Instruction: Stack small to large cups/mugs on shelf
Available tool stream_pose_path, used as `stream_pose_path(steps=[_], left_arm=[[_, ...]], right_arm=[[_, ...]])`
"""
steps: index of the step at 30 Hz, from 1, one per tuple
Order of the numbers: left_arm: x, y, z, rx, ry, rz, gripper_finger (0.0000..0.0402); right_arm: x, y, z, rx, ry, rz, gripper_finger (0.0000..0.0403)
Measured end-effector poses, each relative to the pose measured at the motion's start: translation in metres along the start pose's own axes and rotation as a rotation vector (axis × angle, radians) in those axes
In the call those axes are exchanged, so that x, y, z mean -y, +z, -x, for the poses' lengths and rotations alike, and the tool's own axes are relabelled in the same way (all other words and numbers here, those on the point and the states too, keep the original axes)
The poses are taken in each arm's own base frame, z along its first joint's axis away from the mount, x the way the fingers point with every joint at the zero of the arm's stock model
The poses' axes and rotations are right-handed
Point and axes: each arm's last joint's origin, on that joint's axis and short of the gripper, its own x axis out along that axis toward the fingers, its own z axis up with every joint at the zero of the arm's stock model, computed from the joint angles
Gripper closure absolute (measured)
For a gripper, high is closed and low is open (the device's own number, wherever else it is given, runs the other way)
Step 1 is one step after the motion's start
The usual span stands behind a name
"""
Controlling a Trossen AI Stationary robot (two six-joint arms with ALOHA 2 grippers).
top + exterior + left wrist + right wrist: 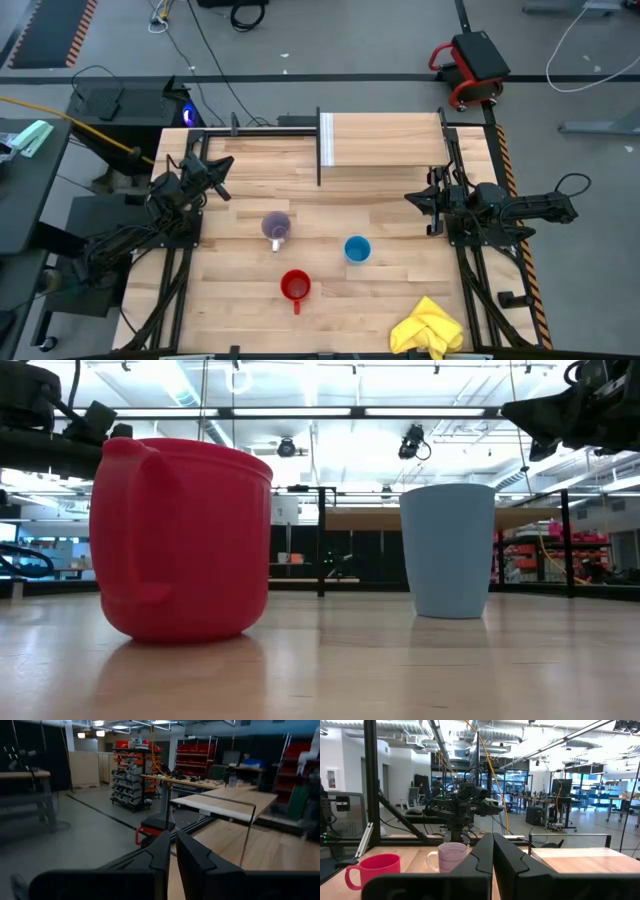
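We are seeing the purple mug (276, 227) standing on the tabletop in front of the shelf (385, 141), with the blue cup (357, 249) and red mug (295, 286) farther out. The left gripper (222, 174) and right gripper (412, 198) are waiting beside the shelf, fingers clenched together.

Red mug (372, 868) beside purple mug (452, 856); right claw (493, 851) closed.

Three cups: one red mug (295, 286), one blue cup (357, 249), one purple mug (276, 227); one shelf (384, 140); one yellow cloth (428, 327).
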Motion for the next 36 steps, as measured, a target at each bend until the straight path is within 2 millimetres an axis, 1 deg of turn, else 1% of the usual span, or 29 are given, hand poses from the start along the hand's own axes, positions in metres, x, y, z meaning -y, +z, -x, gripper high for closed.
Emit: stream_pose_path(steps=[2,4,10,14,16,20,24,26,27,32,36], left_arm=[[-0.0004,0.0001,0.0000,0.000,0.010,-0.072,0.0366],[-0.0004,0.0000,0.0000,-0.001,0.010,-0.102,0.0369],[-0.0004,0.0000,0.0000,-0.001,0.010,-0.098,0.0374],[-0.0004,0.0000,0.0000,-0.001,0.009,-0.078,0.0369],[-0.0002,0.0001,0.0000,0.000,0.005,0.053,0.0366],[-0.0001,0.0006,0.0000,0.006,0.002,0.456,0.0361],[-0.0001,0.0006,0.0000,0.006,0.001,0.782,0.0365],[-0.0001,0.0006,0.0000,0.007,0.002,0.930,0.0367],[-0.0002,0.0005,0.0000,0.008,0.004,0.975,0.0369],[-0.0005,0.0014,0.0000,0.021,0.006,1.055,0.0371],[-0.0005,0.0018,0.0000,0.024,0.004,1.068,0.0366]], right_arm=[[0.0000,0.0000,0.0000,0.000,0.000,0.000,0.0389],[0.0000,0.0001,0.0000,0.000,0.000,0.000,0.0389],[0.0000,0.0001,0.0000,0.000,0.000,0.000,0.0389],[0.0000,0.0001,0.0000,0.000,0.000,0.000,0.0389],[0.0000,0.0000,0.0000,0.000,0.000,0.000,0.0389],[0.0000,0.0001,0.0000,0.000,0.000,0.000,0.0389],[0.0000,0.0001,0.0000,0.001,0.000,-0.016,0.0389],[0.0000,0.0002,0.0000,0.002,0.000,-0.099,0.0389],[0.0000,0.0003,0.0000,0.002,0.000,-0.162,0.0389],[0.0003,0.0030,0.0000,0.030,0.005,-0.557,0.0389],[0.0010,0.0095,0.0005,0.095,0.031,-0.857,0.0389]])
